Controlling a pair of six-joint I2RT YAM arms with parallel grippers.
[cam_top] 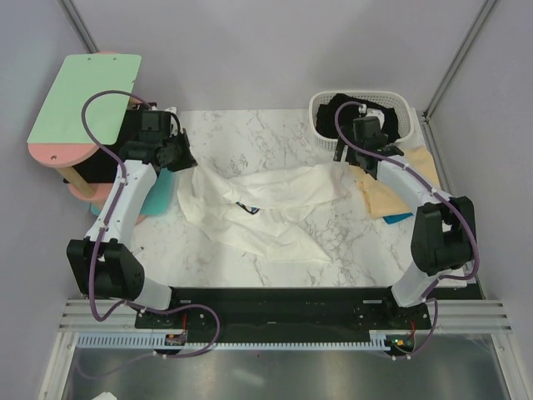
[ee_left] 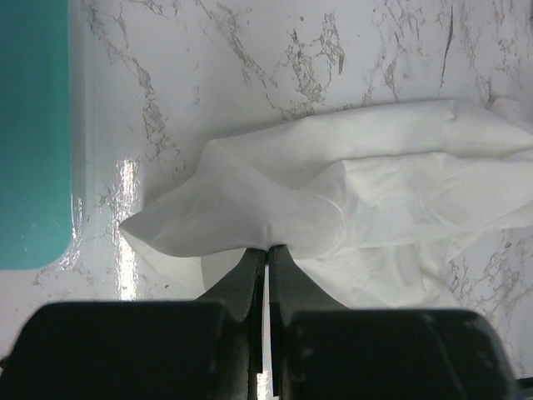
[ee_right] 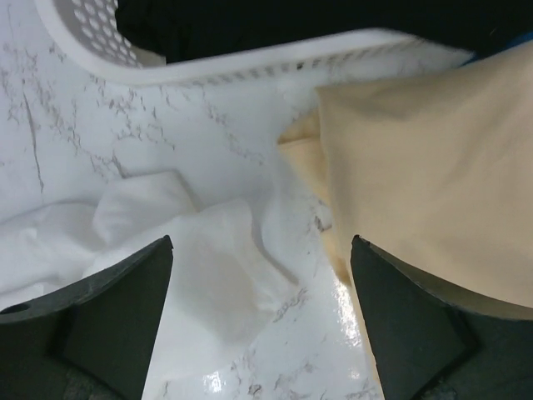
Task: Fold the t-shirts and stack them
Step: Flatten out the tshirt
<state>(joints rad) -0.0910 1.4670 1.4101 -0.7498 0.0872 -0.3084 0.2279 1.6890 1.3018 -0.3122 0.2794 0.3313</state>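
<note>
Left gripper [ee_left: 266,250]: fingers together, clamped on a thin fold at the edge of the white t-shirt [cam_top: 275,204]. The cloth trails ahead and to its right over the marble table [ee_left: 250,50]. A teal board [ee_left: 33,125] lies off to its left.

Right gripper [ee_right: 260,243]: fingers wide apart, holding nothing, poised over the shirt's other end. The tan t-shirt [ee_right: 433,167] is just beside its right-hand finger. The basket [ee_right: 250,71] is ahead, with the black t-shirt [cam_top: 398,123] inside.

Risk: the left pinch looks shallow, so a pull could slip it free. Closing the right fingers here could catch tan cloth too and drag both shirts.
</note>
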